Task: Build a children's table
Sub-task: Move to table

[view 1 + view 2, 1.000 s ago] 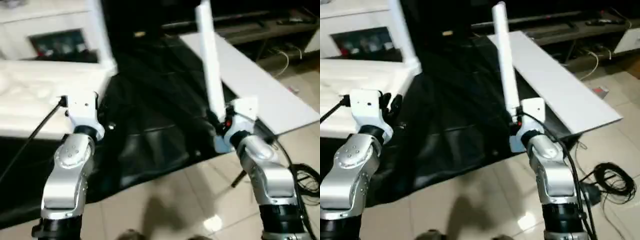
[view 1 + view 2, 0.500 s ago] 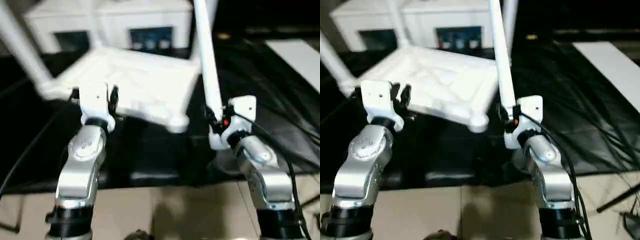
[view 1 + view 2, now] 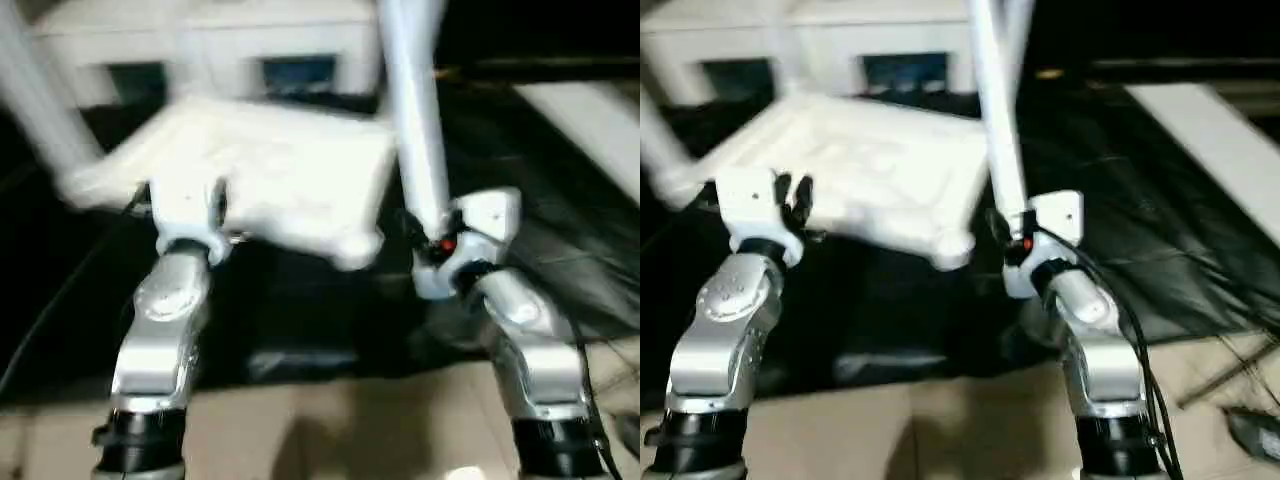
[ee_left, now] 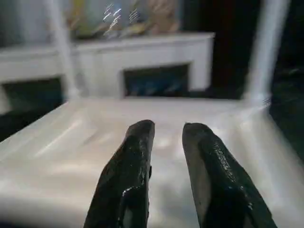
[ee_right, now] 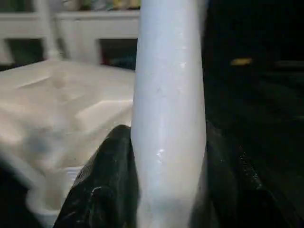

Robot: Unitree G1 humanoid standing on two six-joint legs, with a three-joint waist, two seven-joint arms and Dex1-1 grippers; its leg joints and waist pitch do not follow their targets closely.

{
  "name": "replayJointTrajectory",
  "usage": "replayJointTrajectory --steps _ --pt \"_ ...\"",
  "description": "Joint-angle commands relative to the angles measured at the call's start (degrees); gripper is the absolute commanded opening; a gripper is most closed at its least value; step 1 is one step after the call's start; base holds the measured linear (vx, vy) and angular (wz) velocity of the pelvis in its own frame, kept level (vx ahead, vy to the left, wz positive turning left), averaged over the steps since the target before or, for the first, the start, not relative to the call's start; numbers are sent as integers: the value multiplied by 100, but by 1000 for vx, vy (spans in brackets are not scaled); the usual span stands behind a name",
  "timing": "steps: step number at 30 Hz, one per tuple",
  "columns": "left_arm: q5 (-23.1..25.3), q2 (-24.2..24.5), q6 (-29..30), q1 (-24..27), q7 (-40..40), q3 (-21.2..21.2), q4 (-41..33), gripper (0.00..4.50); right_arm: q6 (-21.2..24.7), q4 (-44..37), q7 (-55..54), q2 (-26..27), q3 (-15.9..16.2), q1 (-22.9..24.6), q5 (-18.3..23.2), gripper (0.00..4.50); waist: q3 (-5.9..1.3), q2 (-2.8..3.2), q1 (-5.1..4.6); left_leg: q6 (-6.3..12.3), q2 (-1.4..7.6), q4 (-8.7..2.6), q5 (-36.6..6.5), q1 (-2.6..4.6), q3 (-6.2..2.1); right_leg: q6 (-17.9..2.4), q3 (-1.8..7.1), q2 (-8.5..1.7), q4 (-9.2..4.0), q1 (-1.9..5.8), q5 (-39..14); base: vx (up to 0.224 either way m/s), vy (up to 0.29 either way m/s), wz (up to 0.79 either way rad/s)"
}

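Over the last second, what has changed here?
Mostly the camera swung: the tabletop, off at the left edge a second ago, now lies ahead of both arms. The left tool now hovers over the tabletop, fingers slightly apart. The right tool still grips the leg upright, as before. No hold was taken or let go. The board stays on the right.

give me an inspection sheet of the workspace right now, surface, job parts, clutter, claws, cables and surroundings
Surface: black sheet over pale tiled floor.
Job's things: tabletop lying ribbed underside up, near corner socket empty; one leg held upright.
Clutter: flat white board on the right.
Claws: right claw shut on the leg; left claw open, empty, over the tabletop.
Cables: black cable along the right arm.
Surroundings: white cabinet behind.
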Motion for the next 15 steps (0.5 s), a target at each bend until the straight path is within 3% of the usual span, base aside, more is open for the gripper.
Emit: replayJointTrajectory --steps 1,2,3,4,5,6,7,8,9,10,11,12,13,14,15 --pt "216 112 -10 94 116 -28 -37 132 -26 -58 40 -30 120 -56 -86 184 -477 -293 230 718 130 -192 1782 -433 169 -496 342 -567 -355 1024 7037 -41 -60 2" --pt "254 127 -16 99 123 -48 -38 132 -32 -57 38 -51 150 -54 -130 184 -439 -260 229 438 174 -396 1647 -429 198 -541 -367 -534 -264 1021 7243 -79 -57 1" --pt "229 140 24 91 77 -74 -41 132 -31 -44 49 -66 187 -58 -173 184 -403 -72 164 263 197 -550 1872 -333 142 -443 -570 -425 -469 926 6357 -79 -57 1" --pt "271 154 60 73 104 -102 -38 132 -7 -30 85 -66 212 -61 -169 184 -337 186 115 123 254 -640 1904 -427 -1 -241 -848 -240 -613 946 3963 -126 -50 29" --pt "298 147 80 57 135 -103 -23 132 -10 -20 111 -68 235 -62 -162 184 -311 326 99 99 436 -770 1560 -396 -193 -363 -927 -148 -686 960 2398 -108 -94 54" --pt "359 124 71 38 230 -85 15 132 3 -33 104 -21 218 -64 -99 184 -252 497 -41 320 877 -1083 630 -116 -868 -771 -865 160 -497 761 -567 -108 -94 54" --pt "391 126 25 39 260 -86 25 132 6 -42 94 -11 212 -67 -90 184 -252 497 -41 320 877 -1083 630 -116 -868 -771 -865 160 -497 761 -567 -86 -110 66" --pt "267 54 47 37 269 0 40 132 51 -61 114 33 171 -63 6 184 -167 521 -79 630 1098 -1268 -225 48 -1270 -1117 -690 247 -193 557 -1307 -78 -131 69" --pt "194 9 107 34 286 56 37 132 79 -79 131 56 147 -62 63 184 -107 445 -37 840 1529 -1274 -766 145 -962 -1146 -401 138 14 337 -987 -78 -131 69" --pt "174 -14 92 29 302 98 38 132 133 -93 159 34 161 -66 102 184 -121 405 58 1083 1373 -1222 -1075 97 -599 -1363 -252 116 -61 350 -557 -80 -217 62" --pt "174 -14 92 29 302 98 38 132 133 -93 159 34 161 -66 102 184 -106 309 114 1180 1196 -1113 -1048 32 -356 -1613 -152 38 -349 393 -533 -72 -239 51" --pt "191 42 176 19 262 76 77 132 126 -99 204 20 178 -54 122 184 -133 6 302 862 346 -243 -867 22 405 -2032 31 -119 -1124 322 -1685 -72 -239 51" --pt "146 49 188 14 225 89 103 132 126 -102 208 25 174 -46 134 184 -180 -63 454 788 258 5 -519 -86 541 -1882 174 -258 -1206 496 -2510 -43 -195 27" --pt "34 49 193 -2 154 132 145 132 126 -91 210 -11 210 -25 66 184 -202 -63 744 529 500 -273 775 -351 431 -487 417 -407 -1083 685 -3092 -58 -155 17" --pt "-51 36 181 -11 105 161 140 132 140 -70 203 -67 259 -15 -46 184 -196 -46 781 470 543 -393 847 -300 462 -175 395 -328 -1070 636 -3129 -58 -155 17"
